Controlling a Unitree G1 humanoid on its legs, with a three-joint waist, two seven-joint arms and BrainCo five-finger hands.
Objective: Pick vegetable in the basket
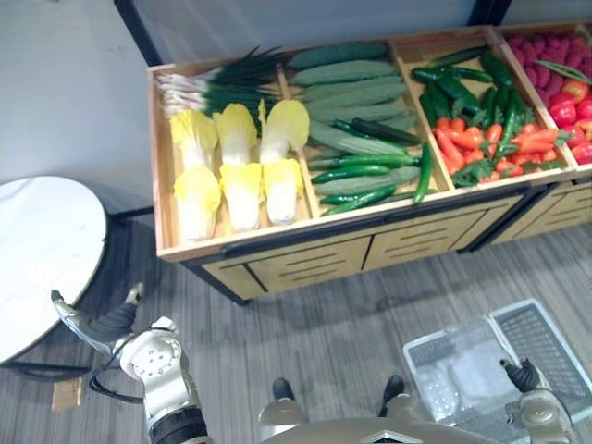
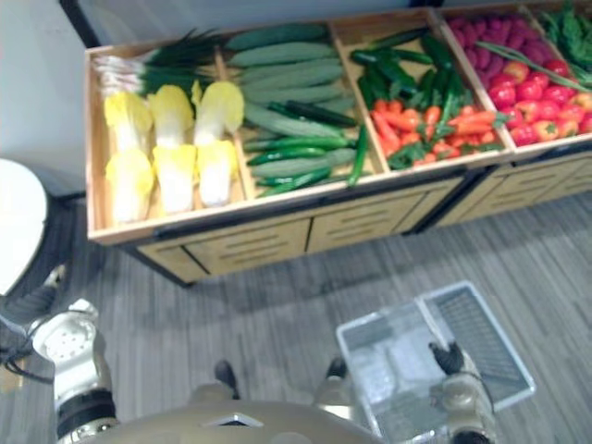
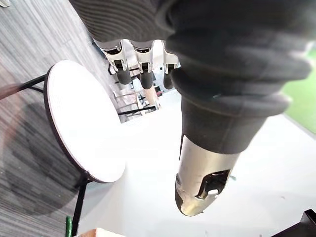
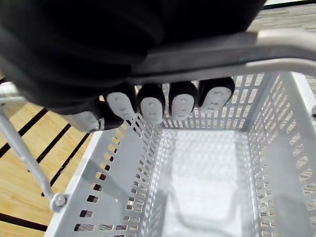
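Right hand [image 4: 150, 102] curled round grey basket's [image 4: 276, 148] handle; left hand [image 3: 141, 59] beside round table [image 3: 84, 123], fingers relaxed.

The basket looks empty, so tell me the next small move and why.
Probably reach the left hand forward toward the napa cabbages in the left compartment of the wooden stand. The right hand is curled round the basket handle, the grey basket holds nothing, and the left hand hangs open and free beside the round white table.

2 eyes: high, looking down, sharing vegetable stand [image 1: 305, 264] | left wrist: near round table [image 3: 84, 123] | right wrist: close over basket [image 4: 202, 173]
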